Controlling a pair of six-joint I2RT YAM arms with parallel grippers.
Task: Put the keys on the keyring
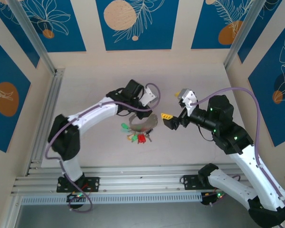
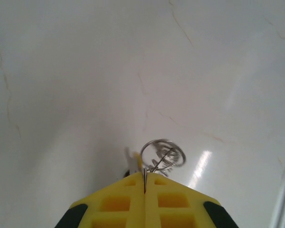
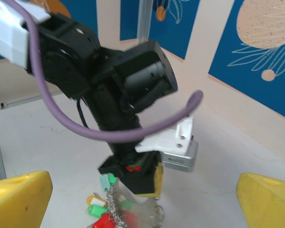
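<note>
Over pale tabletop (image 1: pixel 95 80) amid blue-panelled walls (image 1: pixel 133 23), left claw (image 2: pixel 145 178) pinches keyring (image 1: pixel 142 127); right claw (image 1: pixel 169 120) spread.

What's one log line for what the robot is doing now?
left gripper: shut on thin silvery wire keyring | small tagged silvery keys: bunched under it | right gripper: open, alongside, touching nothing

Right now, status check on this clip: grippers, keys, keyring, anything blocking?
Left gripper shut on the keyring wire. Right gripper open wide, empty, facing it. Keys bunched below the left gripper. Nothing between the grippers.
</note>
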